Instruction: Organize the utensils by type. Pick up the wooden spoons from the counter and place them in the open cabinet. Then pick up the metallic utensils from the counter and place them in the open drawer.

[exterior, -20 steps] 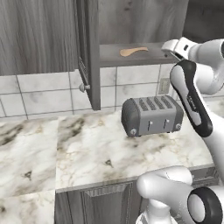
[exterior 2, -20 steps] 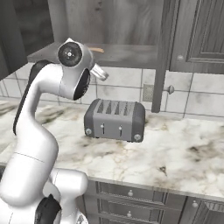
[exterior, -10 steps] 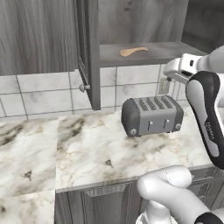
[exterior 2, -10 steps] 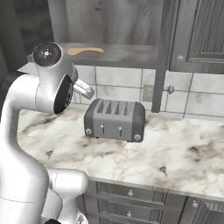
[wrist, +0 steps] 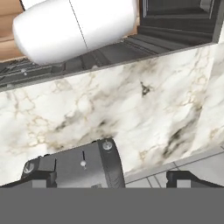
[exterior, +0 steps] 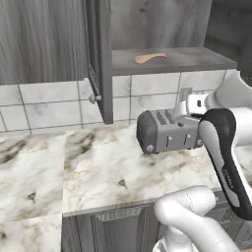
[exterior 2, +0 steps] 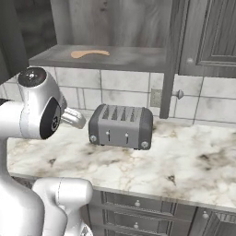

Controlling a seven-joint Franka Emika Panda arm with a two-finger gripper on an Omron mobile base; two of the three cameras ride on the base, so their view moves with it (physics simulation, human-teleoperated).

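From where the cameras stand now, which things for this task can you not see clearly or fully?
- Toaster: its right end is hidden behind the arm in the left base view.
- Open cabinet: its top is cut off by the frame edge; on the shelf lies one wooden spoon, its details too small to read.
- Gripper: the tips sit at the bottom edge of the hand view, jaws wide, nothing between them.
- Counter: cut off by the right edge.

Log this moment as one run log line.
gripper: open, empty, above toaster | wooden spoon: on cabinet shelf | counter: toaster
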